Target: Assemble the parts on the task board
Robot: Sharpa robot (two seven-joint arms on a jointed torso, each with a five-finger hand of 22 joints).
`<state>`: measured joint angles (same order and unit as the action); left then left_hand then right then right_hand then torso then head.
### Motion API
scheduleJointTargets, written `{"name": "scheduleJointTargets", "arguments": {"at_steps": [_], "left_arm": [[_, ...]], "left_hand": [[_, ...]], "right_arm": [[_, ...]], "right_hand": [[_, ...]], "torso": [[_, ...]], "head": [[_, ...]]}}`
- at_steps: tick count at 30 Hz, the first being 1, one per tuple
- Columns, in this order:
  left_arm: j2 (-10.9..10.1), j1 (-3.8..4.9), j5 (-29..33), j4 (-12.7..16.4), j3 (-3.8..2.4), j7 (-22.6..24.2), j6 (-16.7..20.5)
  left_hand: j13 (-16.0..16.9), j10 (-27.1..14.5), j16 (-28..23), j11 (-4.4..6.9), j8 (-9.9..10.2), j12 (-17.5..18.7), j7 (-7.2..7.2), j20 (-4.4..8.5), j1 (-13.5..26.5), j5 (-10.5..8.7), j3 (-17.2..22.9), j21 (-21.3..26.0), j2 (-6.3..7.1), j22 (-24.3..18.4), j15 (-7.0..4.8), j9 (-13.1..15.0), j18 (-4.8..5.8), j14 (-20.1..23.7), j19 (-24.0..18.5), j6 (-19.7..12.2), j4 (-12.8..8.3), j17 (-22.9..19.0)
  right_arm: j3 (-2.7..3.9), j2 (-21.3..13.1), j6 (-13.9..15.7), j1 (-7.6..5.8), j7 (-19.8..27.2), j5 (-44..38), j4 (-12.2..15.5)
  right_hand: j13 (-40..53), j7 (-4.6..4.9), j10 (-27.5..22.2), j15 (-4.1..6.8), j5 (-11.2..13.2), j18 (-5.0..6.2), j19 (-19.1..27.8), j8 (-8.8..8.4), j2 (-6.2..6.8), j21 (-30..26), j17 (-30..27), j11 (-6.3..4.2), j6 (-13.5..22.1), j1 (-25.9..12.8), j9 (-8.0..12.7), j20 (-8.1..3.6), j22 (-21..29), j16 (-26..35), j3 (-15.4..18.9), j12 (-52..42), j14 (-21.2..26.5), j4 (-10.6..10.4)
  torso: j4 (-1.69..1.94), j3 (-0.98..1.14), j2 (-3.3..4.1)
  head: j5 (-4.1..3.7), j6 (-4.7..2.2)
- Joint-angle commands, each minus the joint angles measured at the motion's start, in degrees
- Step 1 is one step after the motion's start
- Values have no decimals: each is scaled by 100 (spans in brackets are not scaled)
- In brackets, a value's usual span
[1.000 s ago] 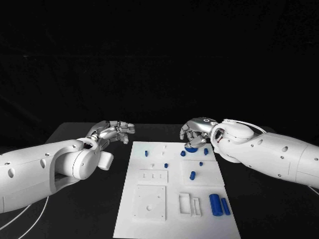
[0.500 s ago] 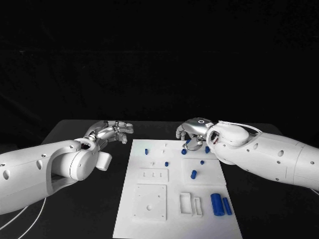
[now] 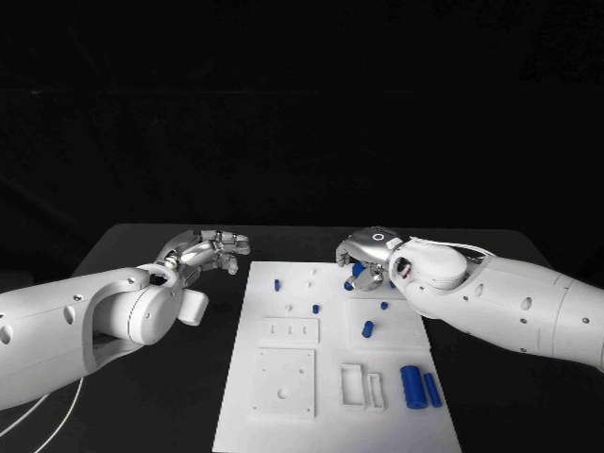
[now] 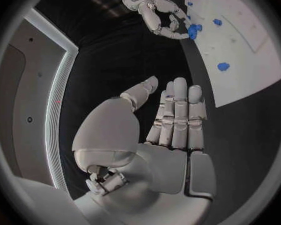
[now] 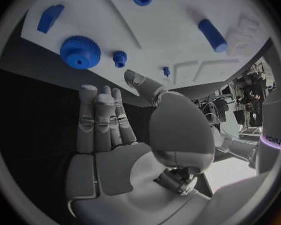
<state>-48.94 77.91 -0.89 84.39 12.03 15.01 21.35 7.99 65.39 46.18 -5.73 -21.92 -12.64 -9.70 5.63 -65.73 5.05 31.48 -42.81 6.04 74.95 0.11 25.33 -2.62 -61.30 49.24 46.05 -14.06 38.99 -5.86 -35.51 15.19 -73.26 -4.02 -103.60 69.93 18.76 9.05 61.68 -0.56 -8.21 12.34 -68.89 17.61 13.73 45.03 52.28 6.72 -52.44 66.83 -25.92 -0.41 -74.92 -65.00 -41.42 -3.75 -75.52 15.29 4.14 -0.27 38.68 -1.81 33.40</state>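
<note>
Head view puts your right hand (image 3: 369,257) (fingers spread, empty) just above the blue gear (image 5: 80,51) at the white board's (image 3: 332,396) far end.

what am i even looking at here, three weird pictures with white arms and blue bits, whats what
This is a two-armed robot with silver, many-fingered hands, working at a black table. The square picture comes from a camera on its head, looking down. The two round pictures come from fisheye cameras on its wrists, each looking out over that arm's own palm.

The white plate is the task board, and small blue parts lie on it, among them a blue gear and two blue cylinders side by side.

The left hand hovers beside the board's far corner, fingers out, holding nothing. The right hand hangs over the board's far end, near the gear, and its palm also looks empty.
</note>
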Motion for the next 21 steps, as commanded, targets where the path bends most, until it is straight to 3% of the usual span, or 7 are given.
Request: {"name": "scheduleJointTargets", "arguments": {"at_steps": [1,21], "left_arm": [[4,11,-6,15,-7,39,-85],[-27,11,-6,23,-7,18,-96]], "left_hand": [[-4,-1,-27,-49,33,26,-44,-4,48,8,15,29,6,46,-1,-10,-137,37,-33,-15,6,-7],[-5,-6,-34,-53,33,34,-47,-9,82,6,14,33,10,39,3,-10,-136,37,-38,-18,28,-29]], "right_arm": [[-1,-12,0,26,-83,-256,-1],[-1,-45,-82,94,36,-160,21]], "right_hand": [[-65,-13,79,39,28,266,-61,34,24,-31,-15,-5,-68,25,11,7,-60,-33,-68,-12,8,-7],[-275,-131,635,186,112,266,-106,150,-111,-22,-86,-156,-362,-47,20,5,-91,-91,-257,-111,7,-100]], "torso": [[10,7,59],[25,23,143]], "head": [[-11,-11],[-19,-33]]}}
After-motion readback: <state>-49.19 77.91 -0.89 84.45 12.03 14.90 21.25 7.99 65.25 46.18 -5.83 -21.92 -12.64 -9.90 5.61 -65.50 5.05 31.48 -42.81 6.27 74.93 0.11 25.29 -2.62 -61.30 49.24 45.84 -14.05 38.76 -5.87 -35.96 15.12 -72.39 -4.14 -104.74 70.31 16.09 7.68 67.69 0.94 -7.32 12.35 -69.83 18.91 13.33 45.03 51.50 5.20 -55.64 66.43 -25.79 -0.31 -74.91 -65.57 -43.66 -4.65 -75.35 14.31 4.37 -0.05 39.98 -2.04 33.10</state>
